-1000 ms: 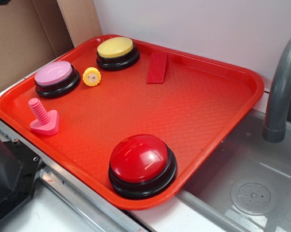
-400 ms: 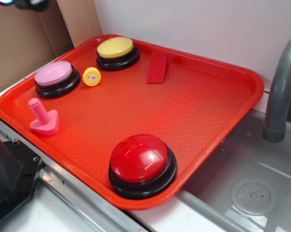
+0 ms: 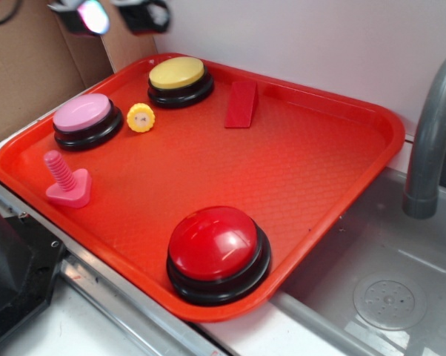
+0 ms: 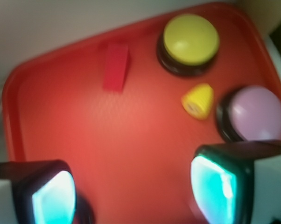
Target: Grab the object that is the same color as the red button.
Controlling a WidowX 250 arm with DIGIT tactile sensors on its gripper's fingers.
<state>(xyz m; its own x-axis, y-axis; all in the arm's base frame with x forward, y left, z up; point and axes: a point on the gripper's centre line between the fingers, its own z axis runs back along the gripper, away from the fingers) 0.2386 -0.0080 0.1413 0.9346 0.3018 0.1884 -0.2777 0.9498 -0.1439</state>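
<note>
Open tray (image 3: 319, 170) floor lies around the wedge (image 3: 241, 104) on three sides; only the yellow button (image 3: 180, 80) stands just left of it, and the rim runs close behind.

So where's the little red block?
In the exterior view the red block lies flat near the tray's far edge, just right of the yellow button. The wrist view shows it left of that button.

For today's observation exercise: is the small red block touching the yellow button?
No; the small red block lies apart from the yellow button, with bare tray between them.
</note>
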